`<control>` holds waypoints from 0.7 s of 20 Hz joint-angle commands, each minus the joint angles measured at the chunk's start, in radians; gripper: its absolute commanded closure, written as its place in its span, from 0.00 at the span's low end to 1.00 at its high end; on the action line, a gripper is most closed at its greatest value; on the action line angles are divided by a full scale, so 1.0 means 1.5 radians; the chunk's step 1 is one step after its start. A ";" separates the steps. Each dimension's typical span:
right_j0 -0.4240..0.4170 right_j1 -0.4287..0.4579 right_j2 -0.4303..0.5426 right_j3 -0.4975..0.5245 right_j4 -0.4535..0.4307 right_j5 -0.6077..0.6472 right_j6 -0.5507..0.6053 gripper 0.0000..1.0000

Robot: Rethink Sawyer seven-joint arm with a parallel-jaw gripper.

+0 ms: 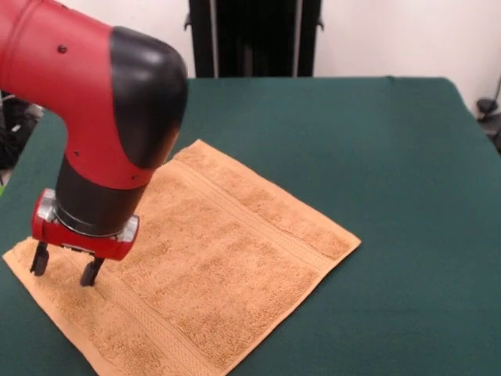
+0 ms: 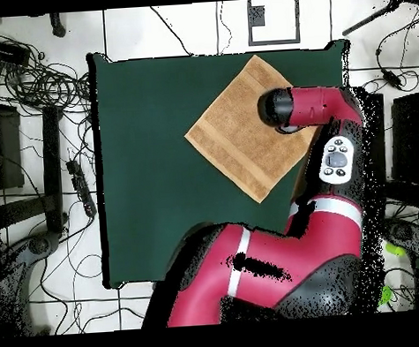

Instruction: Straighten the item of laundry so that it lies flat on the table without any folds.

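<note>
The orange-tan towel (image 1: 227,258) lies spread out on the dark green table (image 1: 376,157), turned like a diamond, with its border bands showing and no visible fold. Its near corner runs off the bottom of the front view. My gripper (image 1: 65,270) hangs at the towel's left corner, its two fingers apart with nothing between them, tips at or just above the cloth. In the overhead view the towel (image 2: 237,135) lies near the table's (image 2: 161,183) top right, and the arm's wrist (image 2: 284,110) covers the gripper and the towel's right corner.
A black stand (image 1: 254,37) rises behind the table's far edge. Cables (image 2: 40,85) lie on the floor beside the table in the overhead view. The arm's body (image 2: 280,265) covers the table's lower right part there.
</note>
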 commanded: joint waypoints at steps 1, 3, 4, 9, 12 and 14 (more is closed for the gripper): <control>-0.085 0.027 0.198 0.139 0.166 0.174 0.048 0.00; -0.106 -0.001 0.234 0.187 0.233 0.245 0.053 0.00; -0.109 -0.014 0.239 0.202 0.250 0.264 0.052 0.00; -0.125 -0.053 0.261 0.257 0.312 0.361 0.034 0.00; -0.131 -0.065 0.264 0.271 0.328 0.396 0.039 0.00; -0.132 -0.076 0.262 0.274 0.325 0.412 0.027 0.00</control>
